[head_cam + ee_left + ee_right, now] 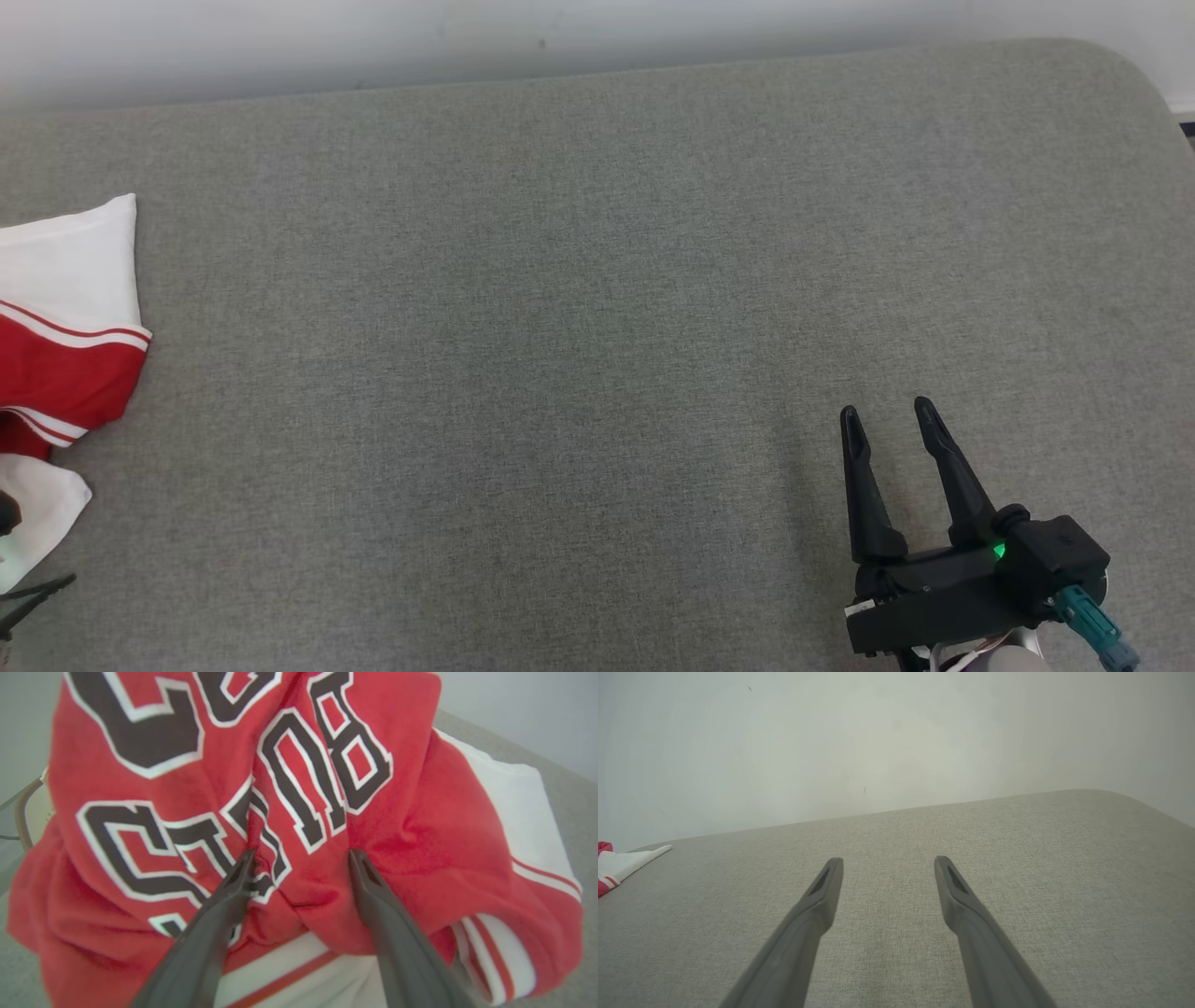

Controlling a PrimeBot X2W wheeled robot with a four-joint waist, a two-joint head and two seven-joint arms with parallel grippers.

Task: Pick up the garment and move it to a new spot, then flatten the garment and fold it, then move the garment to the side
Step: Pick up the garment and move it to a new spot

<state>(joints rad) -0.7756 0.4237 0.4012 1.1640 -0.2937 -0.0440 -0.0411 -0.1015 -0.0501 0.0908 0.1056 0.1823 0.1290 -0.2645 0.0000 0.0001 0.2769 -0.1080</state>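
The garment [65, 355] lay bunched at the far left edge, directly before the spread, empty left hand [302, 854], well apart from the released right hand [887, 411] at lower right.

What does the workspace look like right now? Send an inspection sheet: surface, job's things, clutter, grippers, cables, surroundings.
Surface: grey fabric surface, bare across its middle and right.
Job's things: red and white garment, crumpled at the surface's left end, black lettering showing.
Clutter: nothing seen.
Grippers: left gripper open, fingertips at the garment's red cloth either side of a fold; right gripper open over bare surface, apart from the garment.
Cables: teal-plugged cable at the right wrist; a thin curved tube or cord beside the garment in the left wrist view, unclear.
Surroundings: pale wall behind the surface.
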